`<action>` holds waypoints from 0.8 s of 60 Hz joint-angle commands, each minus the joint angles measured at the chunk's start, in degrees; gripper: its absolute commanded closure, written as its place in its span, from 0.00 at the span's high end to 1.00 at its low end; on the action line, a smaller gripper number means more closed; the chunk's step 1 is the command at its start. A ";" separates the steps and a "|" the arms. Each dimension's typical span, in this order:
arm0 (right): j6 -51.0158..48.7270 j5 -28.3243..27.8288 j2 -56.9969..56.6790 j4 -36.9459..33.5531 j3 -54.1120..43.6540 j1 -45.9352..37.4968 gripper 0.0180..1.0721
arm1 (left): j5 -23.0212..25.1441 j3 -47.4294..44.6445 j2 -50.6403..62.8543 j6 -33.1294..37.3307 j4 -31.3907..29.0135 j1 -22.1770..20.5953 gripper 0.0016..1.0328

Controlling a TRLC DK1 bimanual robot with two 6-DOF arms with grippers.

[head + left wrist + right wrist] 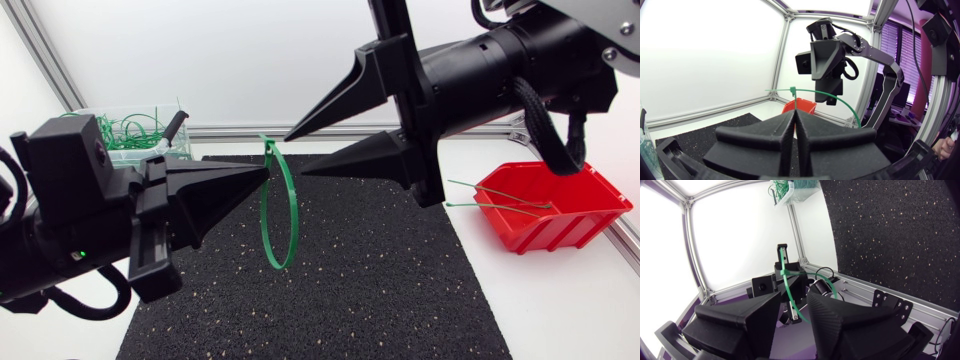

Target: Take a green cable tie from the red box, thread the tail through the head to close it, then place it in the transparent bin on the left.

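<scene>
A green cable tie (278, 210), closed into a loop, hangs upright above the mat. My left gripper (262, 176) is shut on its upper left side. In the left wrist view the shut fingers (795, 116) meet under the tie's head (790, 90). My right gripper (297, 153) stands open just right of the loop's top, fingertips close to the tie without pinching it. In the right wrist view the tie (788, 287) runs through the gap between the open fingers (794, 302). The red box (565, 205) is at the right, the transparent bin (128, 130) at the back left.
Two green ties (500, 197) stick out of the red box towards the mat. The bin holds several looped green ties. A black speckled mat (400, 280) covers the middle of the table. Aluminium frame rails (340, 129) run along the back.
</scene>
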 commanded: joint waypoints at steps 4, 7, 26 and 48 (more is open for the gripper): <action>-2.78 -0.17 4.65 0.14 1.13 -1.60 0.41 | 0.07 0.92 -0.21 1.22 0.48 -0.67 0.03; -3.40 -0.53 5.88 0.14 2.01 -1.51 0.41 | -0.01 0.92 -0.13 1.22 0.57 -0.76 0.03; -3.22 -0.61 9.39 1.20 7.81 -0.10 0.41 | 0.07 0.92 -0.21 1.22 0.48 -0.50 0.03; -2.78 -0.17 10.36 1.99 9.31 3.24 0.26 | 0.07 0.92 -0.48 1.22 0.40 -0.06 0.03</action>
